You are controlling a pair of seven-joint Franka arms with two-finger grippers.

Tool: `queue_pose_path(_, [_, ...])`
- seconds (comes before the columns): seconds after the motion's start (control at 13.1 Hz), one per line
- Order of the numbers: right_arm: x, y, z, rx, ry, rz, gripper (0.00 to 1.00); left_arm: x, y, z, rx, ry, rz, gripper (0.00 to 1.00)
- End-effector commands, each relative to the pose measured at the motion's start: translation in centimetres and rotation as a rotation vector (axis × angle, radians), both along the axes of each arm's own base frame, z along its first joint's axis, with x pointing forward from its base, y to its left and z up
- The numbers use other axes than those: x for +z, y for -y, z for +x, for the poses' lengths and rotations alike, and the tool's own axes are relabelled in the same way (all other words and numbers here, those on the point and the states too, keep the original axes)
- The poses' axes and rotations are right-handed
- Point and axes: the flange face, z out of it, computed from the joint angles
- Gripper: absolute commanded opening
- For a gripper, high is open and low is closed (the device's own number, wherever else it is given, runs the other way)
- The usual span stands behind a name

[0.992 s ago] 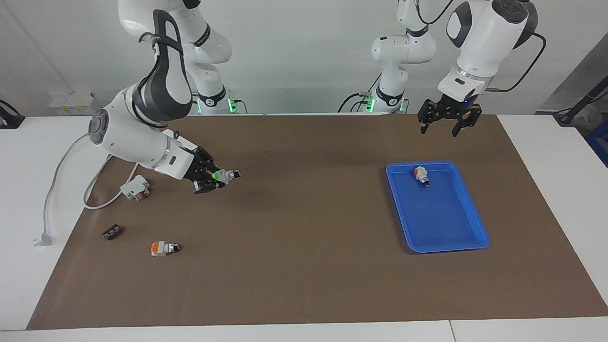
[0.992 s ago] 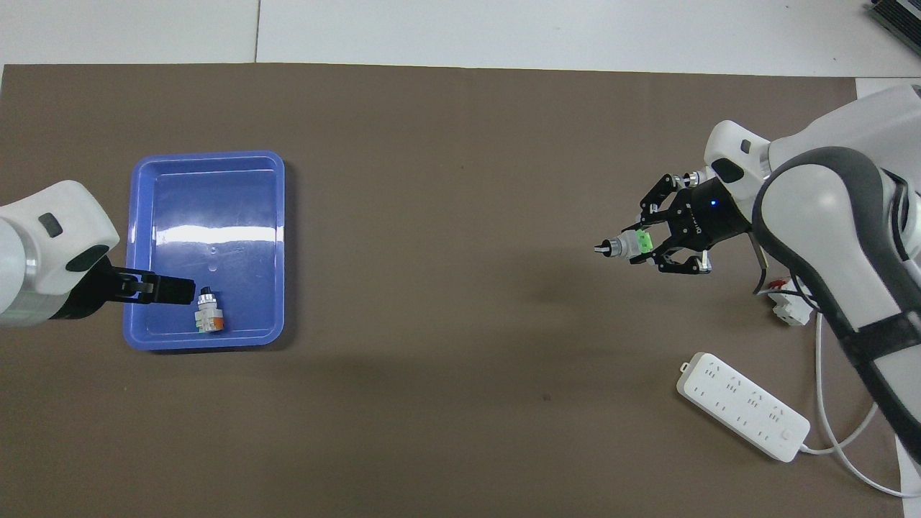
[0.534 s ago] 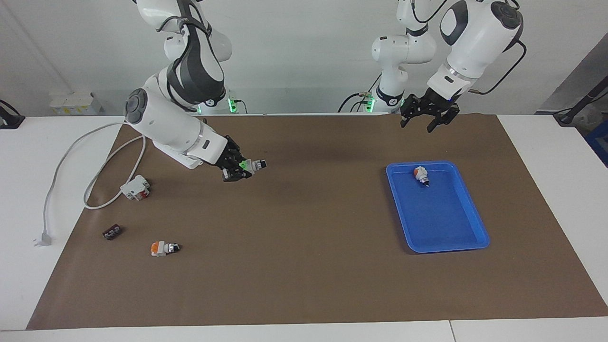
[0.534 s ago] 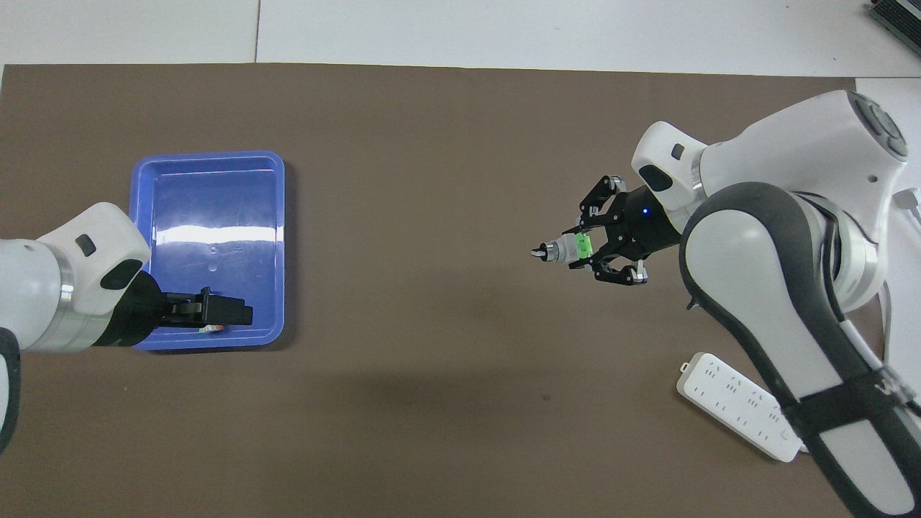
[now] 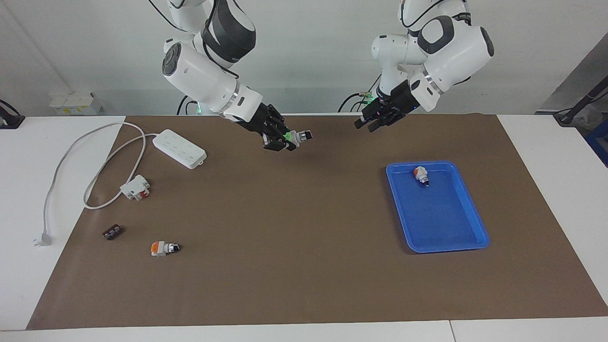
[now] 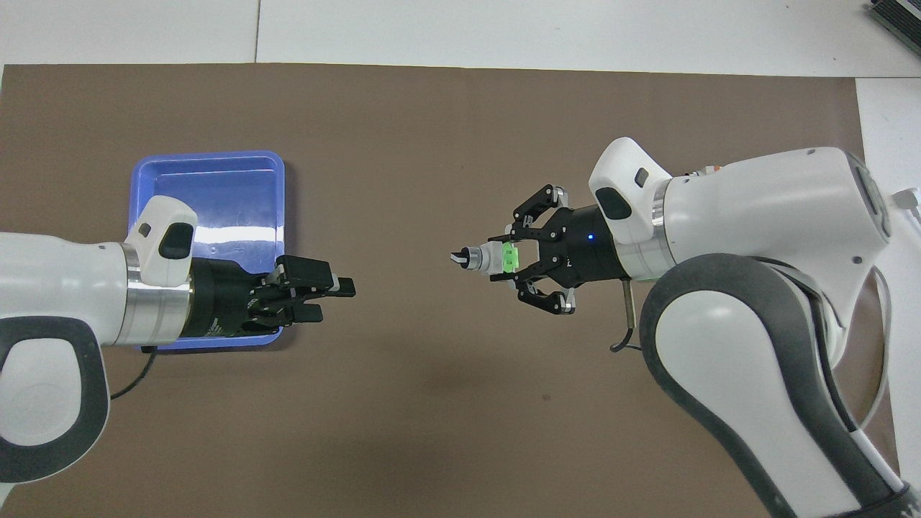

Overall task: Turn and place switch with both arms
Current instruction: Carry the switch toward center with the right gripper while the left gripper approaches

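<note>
R gripper [image 5: 280, 140], fingers clamped on the switch [image 5: 295, 137] mid-air over bench centre, faces L gripper [image 5: 368, 124], fingers part-open: handover misalignment could knock switch loose, dropping it.

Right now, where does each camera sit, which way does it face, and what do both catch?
Facing view: high across the table, facing the robots; both arms cut off at the top, blue tray, power strip.
Overhead view: above the robots' end, looking steeply down; forearms, tools and blue tray.
Shared: the right tool holding the switch over the mat, pointing at the left tool.
</note>
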Motion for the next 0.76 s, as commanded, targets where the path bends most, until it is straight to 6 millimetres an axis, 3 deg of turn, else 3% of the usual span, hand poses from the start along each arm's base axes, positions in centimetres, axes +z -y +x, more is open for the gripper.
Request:
queue_pose_path(0.0, [0.0, -0.4, -1.4, -0.020, -0.013, 0.028, 0.00, 0.9, 0.8, 0.6, 0.175, -0.090, -0.150, 0.57])
queue_pose_path(0.38, [0.2, -1.5, -2.5, -0.031, -0.030, 0.070, 0.00, 1.6, 6.4, 0.1, 0.400, -0.219, -0.272, 0.36])
queue_pose_path(0.69, [0.2, -1.6, -2.5, -0.044, -0.036, 0.070, 0.00, 1.7, 7.1, -0.1, 0.454, -0.343, -0.281, 0.33])
